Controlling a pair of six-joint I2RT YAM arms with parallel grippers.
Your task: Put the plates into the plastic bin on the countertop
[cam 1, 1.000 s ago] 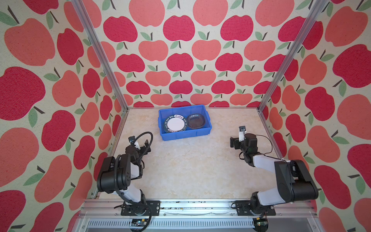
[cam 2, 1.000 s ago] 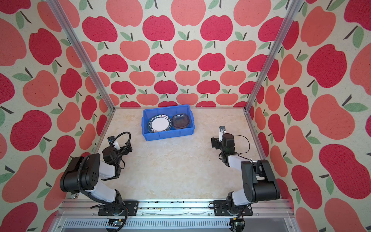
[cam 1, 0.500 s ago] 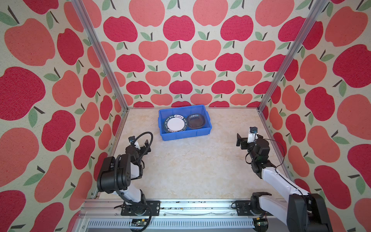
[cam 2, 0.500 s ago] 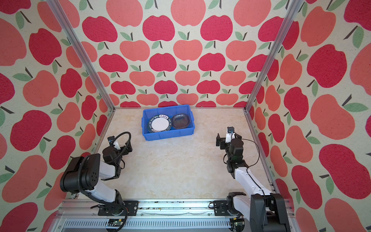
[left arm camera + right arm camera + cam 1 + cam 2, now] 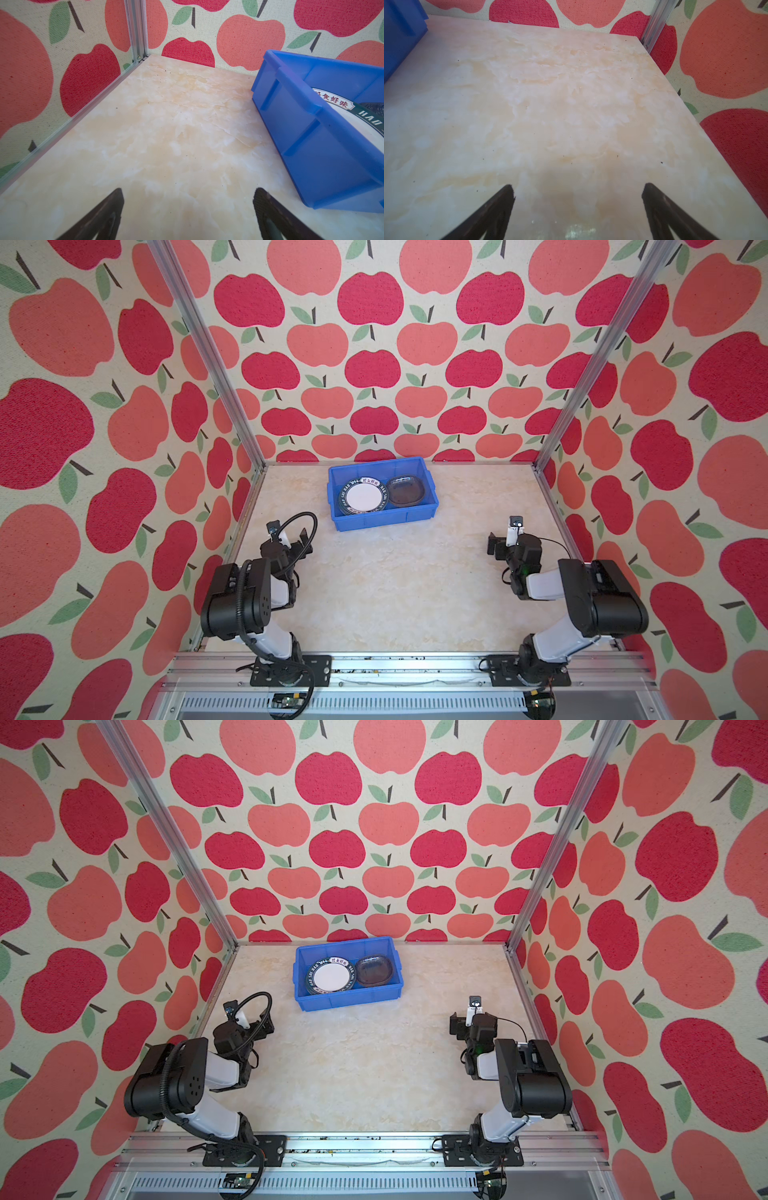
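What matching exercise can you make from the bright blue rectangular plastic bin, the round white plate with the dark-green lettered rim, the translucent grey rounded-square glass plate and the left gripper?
Things: 1 blue bin; 2 white plate; 3 grey glass plate; 4 left gripper.
States: A bin's left half in both top views; B open, holding nothing; C near the apple-patterned back wall; D bin's right half.
Pairs: 1-C, 2-A, 3-D, 4-B.

Plates [image 5: 363,498] side by side in the plastic bin [image 5: 382,521] at the rear of the countertop [image 5: 395,593]
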